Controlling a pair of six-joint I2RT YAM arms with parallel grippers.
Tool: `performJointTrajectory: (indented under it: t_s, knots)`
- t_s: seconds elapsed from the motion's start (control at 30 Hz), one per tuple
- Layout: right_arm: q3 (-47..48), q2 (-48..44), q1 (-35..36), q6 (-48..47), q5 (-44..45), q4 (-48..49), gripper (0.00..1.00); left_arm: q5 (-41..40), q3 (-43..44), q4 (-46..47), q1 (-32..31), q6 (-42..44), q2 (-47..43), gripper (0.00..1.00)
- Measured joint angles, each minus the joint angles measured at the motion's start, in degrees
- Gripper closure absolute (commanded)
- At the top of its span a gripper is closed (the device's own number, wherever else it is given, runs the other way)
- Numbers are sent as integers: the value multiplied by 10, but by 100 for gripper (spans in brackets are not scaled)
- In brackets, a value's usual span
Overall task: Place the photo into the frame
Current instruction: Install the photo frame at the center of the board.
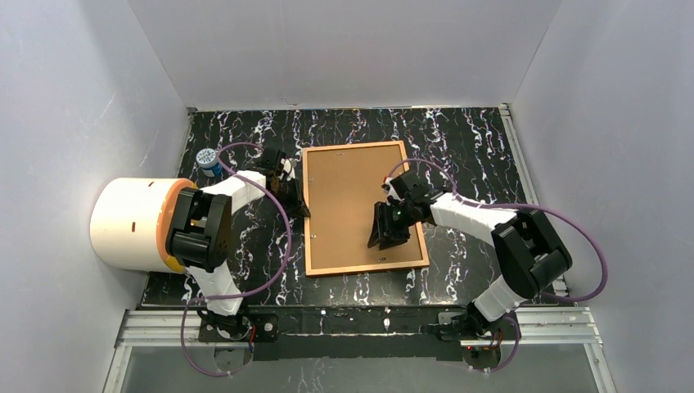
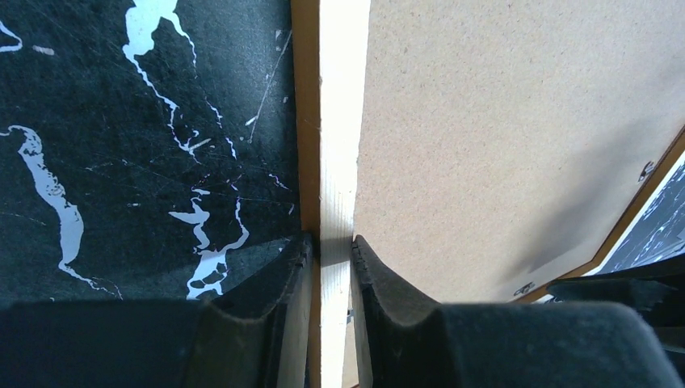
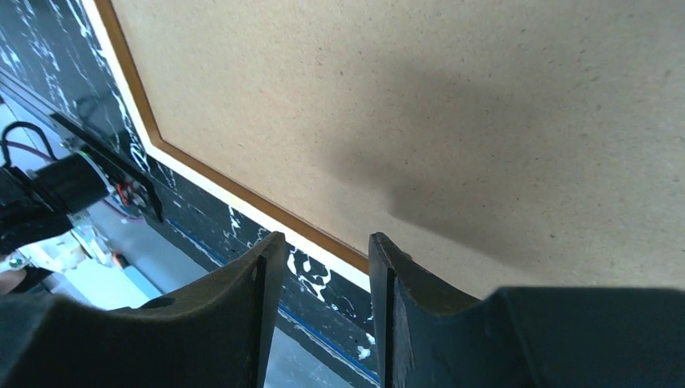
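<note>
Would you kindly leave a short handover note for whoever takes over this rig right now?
Left gripper: closed narrowly on the frame's left rail.
Right gripper: open, empty, over the backing board by the frame's near edge.
Frame lies back up on the table, with the board inside it.
The photo: not visible in any view; possibly under the board.
Left to do: confirm the photo is inside, then fasten the board.
</note>
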Motion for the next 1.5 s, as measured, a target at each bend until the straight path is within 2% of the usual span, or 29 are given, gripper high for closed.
performJointTrajectory:
  t_s: [0.4, 0.8, 1.13, 1.37, 1.4, 1.5]
  knots:
    - [1, 38, 14, -44, -4, -24, 53, -1, -5, 8, 1, -19, -1, 100]
    - [6, 47, 14, -91, -37, -78, 54, -5, -29, 35, 5, -84, -12, 100]
    - [20, 78, 13, -96, -86, -67, 54, -1, -34, 42, 8, -98, -13, 100]
    - [42, 74, 14, -97, -47, -88, 49, -1, -34, 42, 8, -97, -13, 100]
    - [49, 68, 14, -94, -31, -91, 48, -1, -34, 42, 8, -96, -13, 99]
    - [76, 36, 9, -81, 27, -94, 47, -1, -31, 38, 8, -89, -13, 86]
